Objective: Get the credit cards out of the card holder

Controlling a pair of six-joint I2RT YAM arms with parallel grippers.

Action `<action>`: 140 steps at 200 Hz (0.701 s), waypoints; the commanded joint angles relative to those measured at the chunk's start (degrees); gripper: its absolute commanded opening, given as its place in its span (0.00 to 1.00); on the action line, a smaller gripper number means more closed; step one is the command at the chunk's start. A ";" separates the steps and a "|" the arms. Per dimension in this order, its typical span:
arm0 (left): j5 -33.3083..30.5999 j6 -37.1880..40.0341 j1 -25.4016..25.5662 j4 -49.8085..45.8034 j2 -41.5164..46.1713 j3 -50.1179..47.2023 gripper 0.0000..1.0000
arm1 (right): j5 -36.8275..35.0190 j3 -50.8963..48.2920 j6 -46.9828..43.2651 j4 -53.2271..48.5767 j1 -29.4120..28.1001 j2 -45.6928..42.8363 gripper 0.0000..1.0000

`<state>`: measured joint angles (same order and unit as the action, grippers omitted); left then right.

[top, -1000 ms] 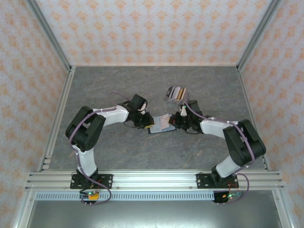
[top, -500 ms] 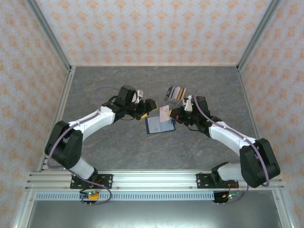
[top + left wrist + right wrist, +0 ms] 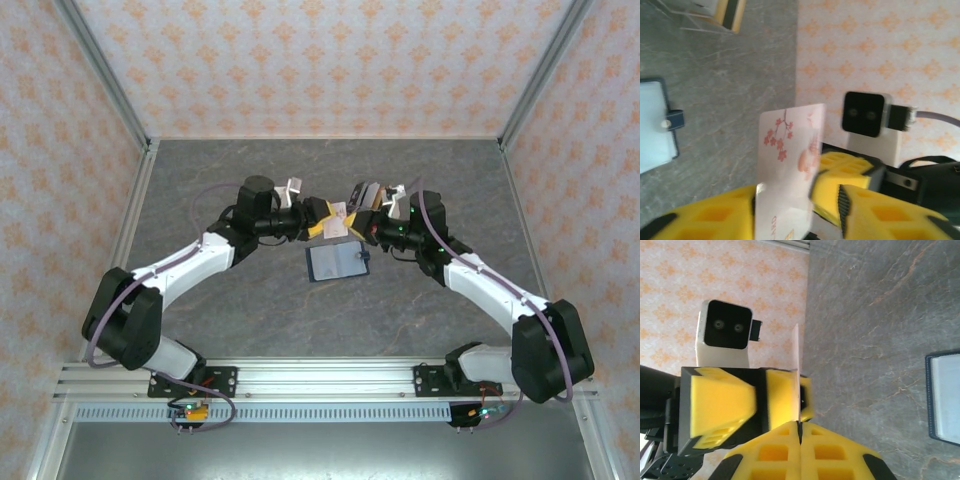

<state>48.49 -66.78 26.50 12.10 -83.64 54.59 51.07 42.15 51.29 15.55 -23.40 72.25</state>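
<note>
Right gripper (image 3: 800, 432) pinches a blossom-printed card (image 3: 790, 165) in the air above the table (image 3: 250, 320).
We see the left gripper (image 3: 797, 212) facing it nose to nose, its yellow fingers spread either side of that same card; whether they press on it we cannot tell. The card holder (image 3: 335, 263) lies open and flat on the grey table, just nearer the arms' bases, apart from both grippers.
</note>
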 commanded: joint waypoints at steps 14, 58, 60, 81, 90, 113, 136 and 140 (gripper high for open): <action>1.37 -1.66 -0.16 5.33 4.03 -0.76 0.23 | 2.17 3.25 2.66 2.56 0.30 -1.15 0.00; 1.78 -2.28 -0.06 6.34 4.84 -0.97 0.00 | 3.51 5.37 3.59 2.11 0.28 -1.19 0.08; 1.78 -2.29 -0.05 6.35 4.83 -0.93 0.00 | 3.51 5.39 3.63 2.11 0.26 -1.22 0.10; 1.88 -2.47 -0.05 6.49 4.94 -0.88 0.00 | 3.49 6.29 4.24 1.77 0.28 -0.61 0.25; 1.96 -2.56 -0.05 6.43 4.94 -0.76 0.00 | 3.79 6.81 4.34 1.76 0.28 -0.12 0.28; 2.57 -2.89 -0.09 6.52 4.72 -0.63 0.00 | 5.01 8.56 4.35 1.92 0.26 1.73 0.29; 2.84 -2.96 -0.04 5.79 4.74 -0.62 0.00 | 6.07 10.17 4.17 2.11 0.28 3.37 0.23; 2.76 -2.93 0.00 5.60 4.77 -0.62 0.00 | 6.26 10.41 4.09 2.04 0.27 3.64 0.20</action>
<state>49.21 -69.21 26.20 17.04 -80.60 53.87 54.52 49.45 55.35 15.77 -22.98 74.87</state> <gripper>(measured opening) 0.049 0.250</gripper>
